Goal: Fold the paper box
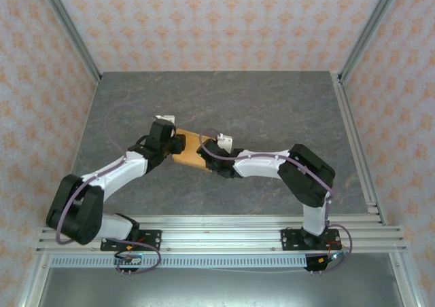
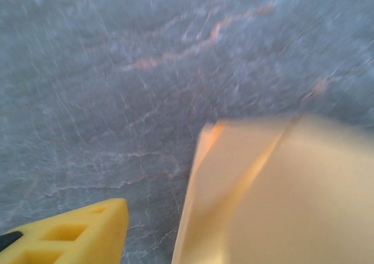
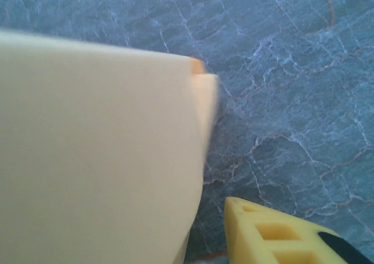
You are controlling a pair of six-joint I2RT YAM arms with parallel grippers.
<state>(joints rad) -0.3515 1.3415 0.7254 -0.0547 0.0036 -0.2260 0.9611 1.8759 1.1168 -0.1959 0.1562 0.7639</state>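
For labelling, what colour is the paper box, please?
The paper box is plain tan-orange; top external shows it best.

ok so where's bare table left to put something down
The far half of the table, between the paper box and the back wall, is bare, as is the strip between the right arm and the right rail. It is crowded mid-table, where the left gripper and right gripper meet at the box.

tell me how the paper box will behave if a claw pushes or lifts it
The box is thin card, so it probably flexes and creases easily rather than staying stiff. It looks light for its size, so it is likely to slide on the smooth table when pushed. As a compact, flat-sided shape, it shouldn't roll.
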